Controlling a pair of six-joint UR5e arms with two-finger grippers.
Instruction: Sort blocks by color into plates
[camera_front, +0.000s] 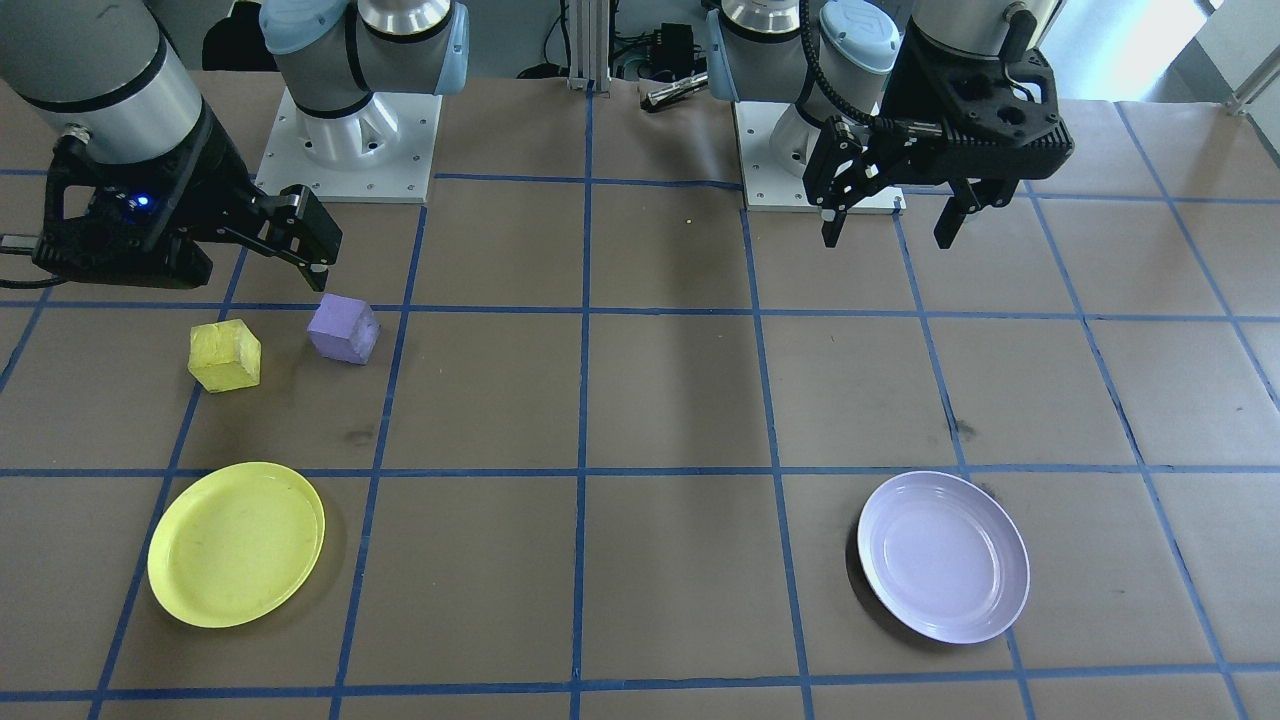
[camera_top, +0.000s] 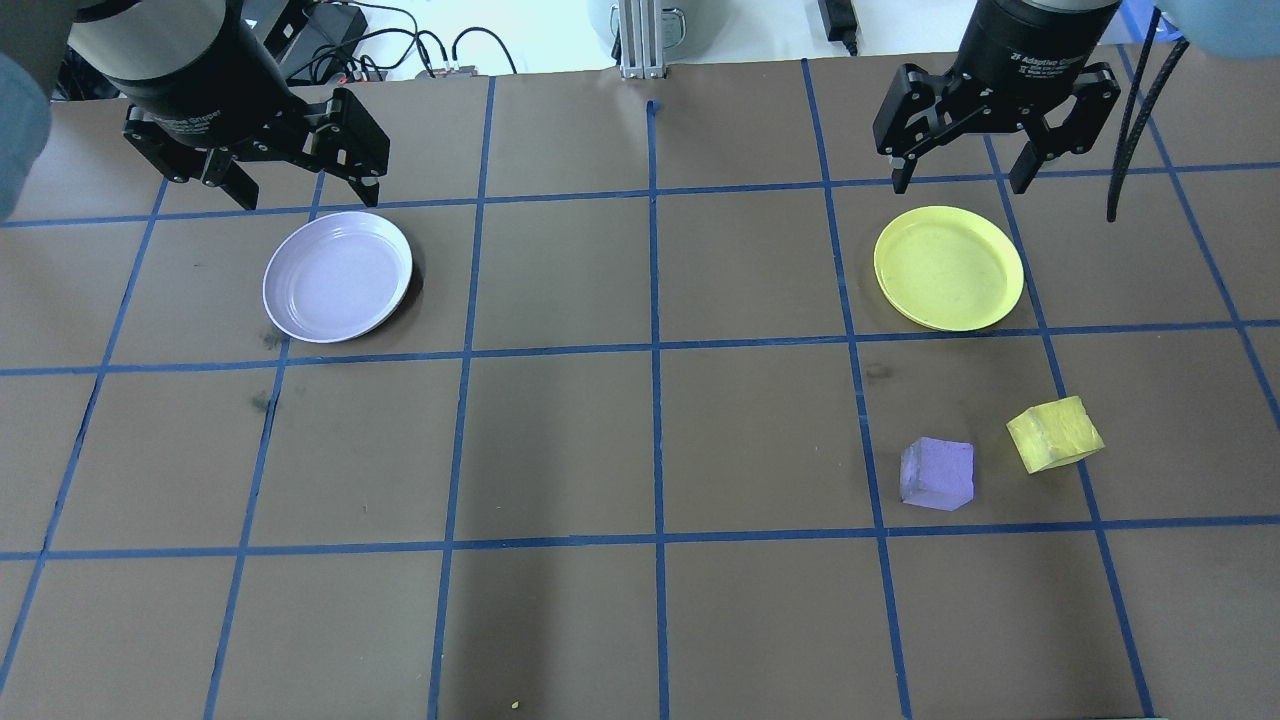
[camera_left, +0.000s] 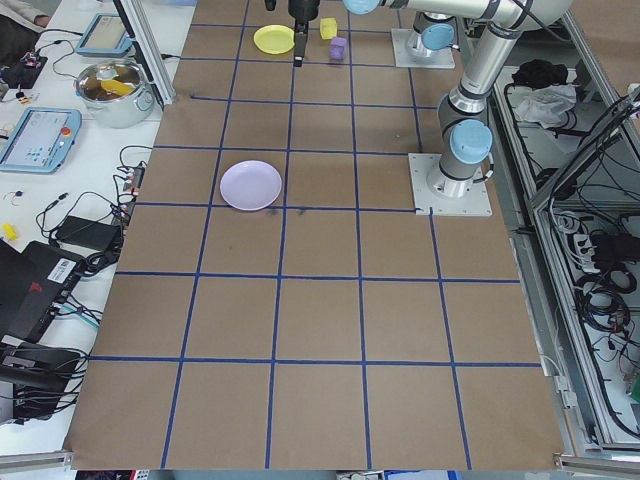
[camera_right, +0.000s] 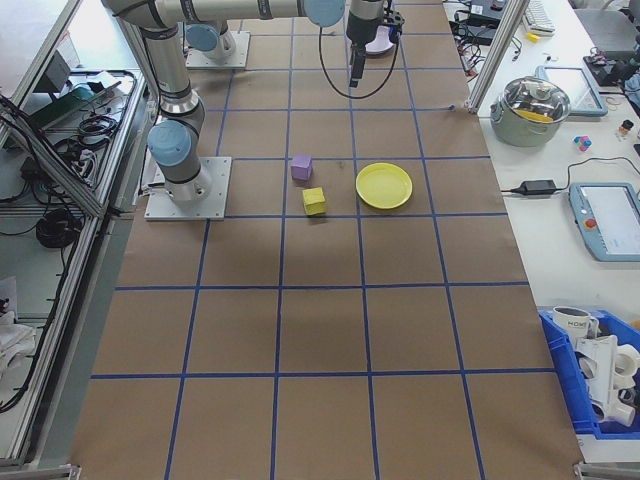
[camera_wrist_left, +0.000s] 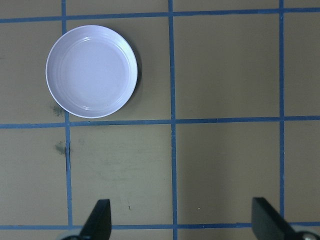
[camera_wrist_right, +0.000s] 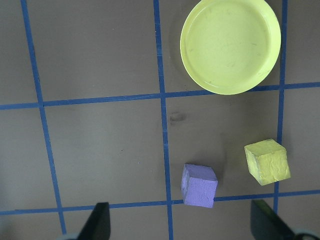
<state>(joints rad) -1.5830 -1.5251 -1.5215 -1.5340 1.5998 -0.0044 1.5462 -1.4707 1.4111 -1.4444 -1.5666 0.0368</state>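
Note:
A yellow block (camera_front: 224, 355) (camera_top: 1054, 433) (camera_wrist_right: 267, 161) and a lavender-purple block (camera_front: 343, 329) (camera_top: 937, 473) (camera_wrist_right: 199, 185) lie side by side on the brown table, apart from each other. Farther out sits the yellow plate (camera_front: 236, 545) (camera_top: 948, 268) (camera_wrist_right: 230, 46), with nothing on it. The lavender plate (camera_front: 943, 556) (camera_top: 337, 276) (camera_wrist_left: 91, 71) is also bare, on the other half. My right gripper (camera_front: 315, 255) (camera_top: 960, 185) (camera_wrist_right: 181, 225) hangs open, high above the blocks. Above its own half, my left gripper (camera_front: 888, 240) (camera_top: 300, 190) (camera_wrist_left: 182, 225) is open too and holds nothing.
Blue tape lines (camera_top: 655, 350) grid the table. Both arm bases (camera_front: 350, 140) (camera_front: 800, 150) stand at the robot's edge. A side bench beyond the table carries a steel pot (camera_left: 113, 90) (camera_right: 530, 105), tablets and cables. A blue bin (camera_right: 600, 380) stands near that bench's end.

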